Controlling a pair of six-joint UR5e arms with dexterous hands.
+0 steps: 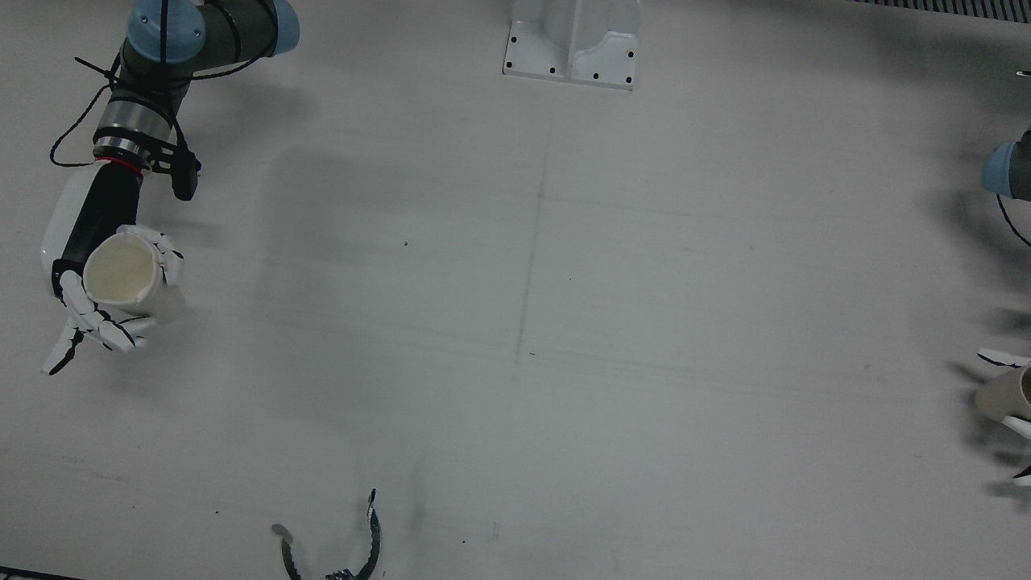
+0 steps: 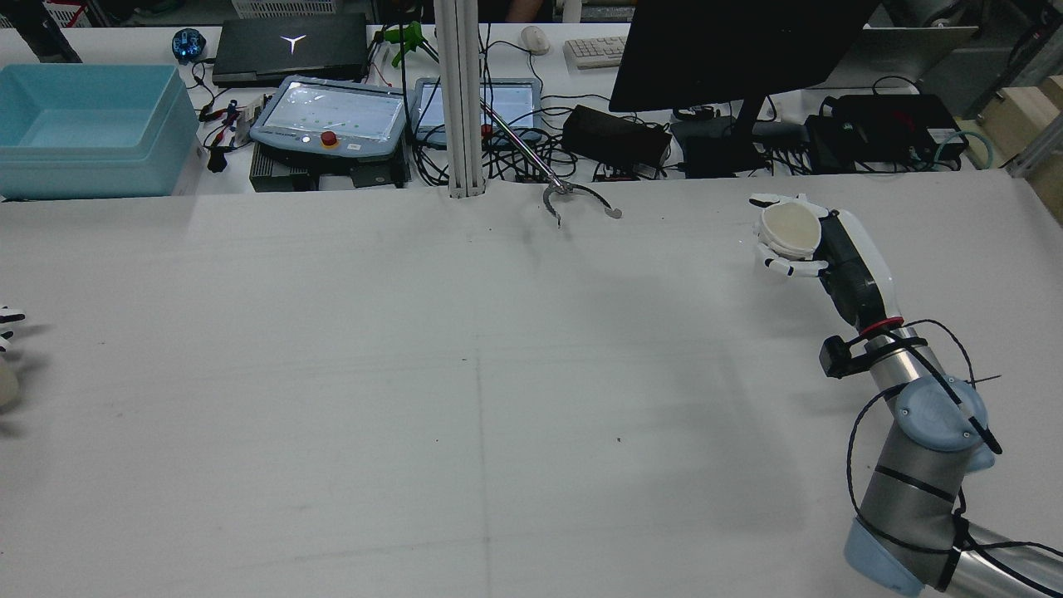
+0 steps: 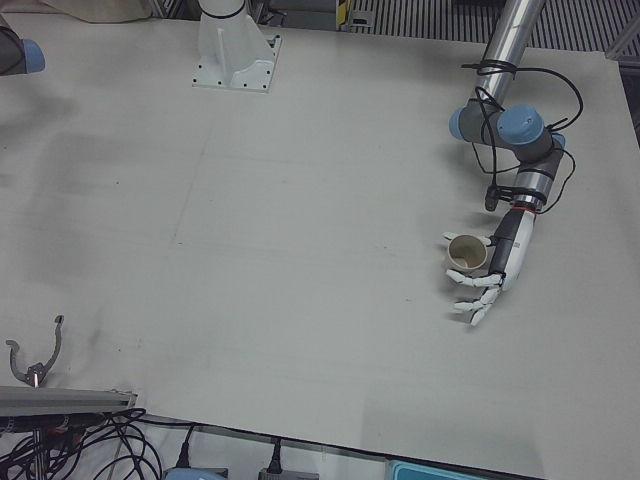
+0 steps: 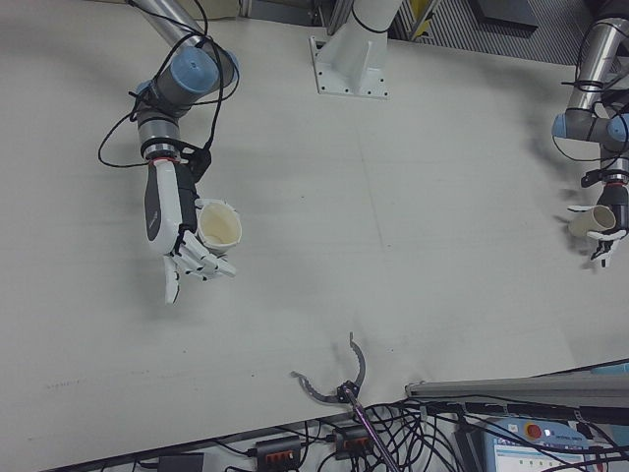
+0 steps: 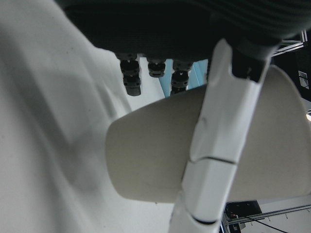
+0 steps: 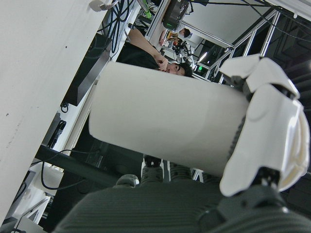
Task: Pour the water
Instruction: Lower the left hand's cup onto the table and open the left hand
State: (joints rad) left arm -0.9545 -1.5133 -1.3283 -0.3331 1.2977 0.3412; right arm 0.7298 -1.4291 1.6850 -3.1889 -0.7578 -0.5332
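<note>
My right hand (image 1: 101, 274) is shut on a cream paper cup (image 1: 121, 278), held upright with its mouth open to the top. The rear view shows that cup (image 2: 791, 228) in the right hand (image 2: 818, 245) at the table's far right. The right hand view has the cup's wall (image 6: 165, 121) lying against the palm. My left hand (image 3: 487, 272) is shut on a second cream cup (image 3: 465, 252) on the other side of the table. One of its fingers (image 5: 218, 160) lies across that cup (image 5: 146, 160). The two cups are far apart. I cannot see any water.
A metal claw tool (image 1: 354, 544) on a rod reaches over the operators' edge of the table. A white pedestal (image 1: 573, 44) stands at the middle of the robot's side. Beyond the table are a blue bin (image 2: 87, 129), teach pendants and cables.
</note>
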